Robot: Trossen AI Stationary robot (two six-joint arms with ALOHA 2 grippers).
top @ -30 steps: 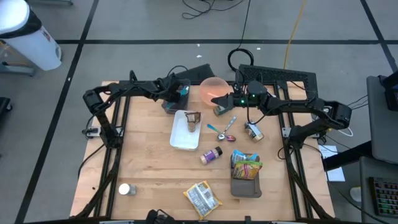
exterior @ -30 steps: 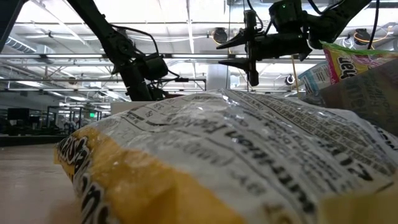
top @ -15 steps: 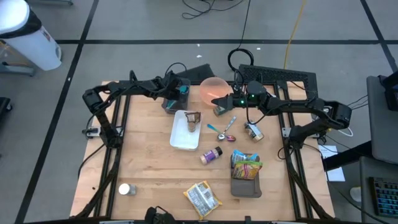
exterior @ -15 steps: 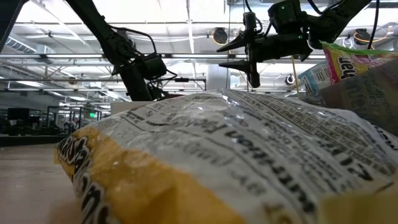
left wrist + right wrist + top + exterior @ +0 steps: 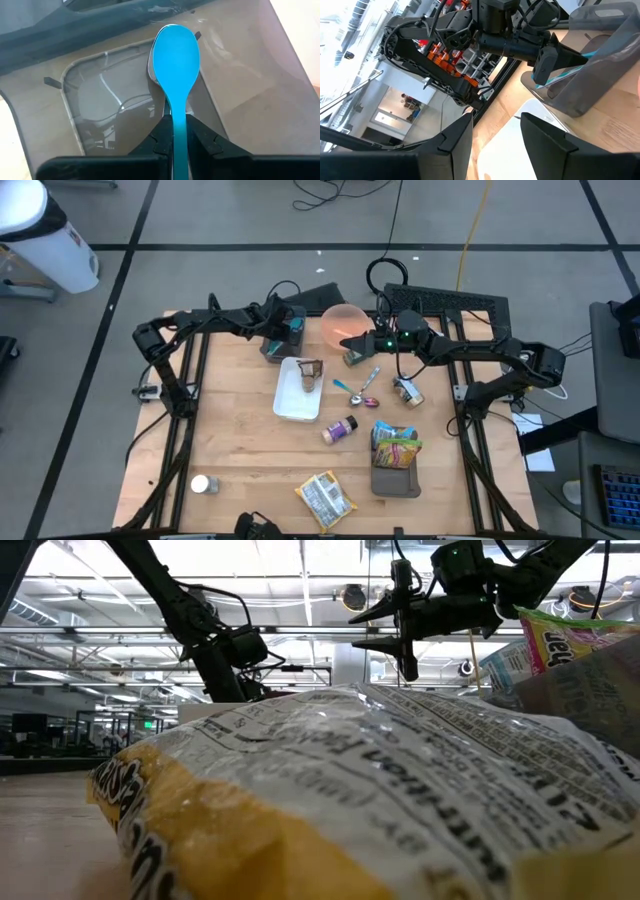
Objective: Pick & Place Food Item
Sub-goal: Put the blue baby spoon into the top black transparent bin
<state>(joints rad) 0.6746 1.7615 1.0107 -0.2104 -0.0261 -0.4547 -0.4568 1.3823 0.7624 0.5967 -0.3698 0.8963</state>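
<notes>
Clamped on a blue spoon (image 5: 175,60), the left gripper (image 5: 175,135) points it, bowl first, into a grey bin (image 5: 240,95) at the table's far edge. Right gripper (image 5: 352,346), half open and empty, hovers by the pink bowl (image 5: 343,322), nearer the food packets (image 5: 396,445).

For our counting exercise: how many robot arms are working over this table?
2. The left arm reaches to the grey container at the far edge, left hand gripping a blue spoon. The right arm holds the open right hand beside the pink bowl.
</notes>
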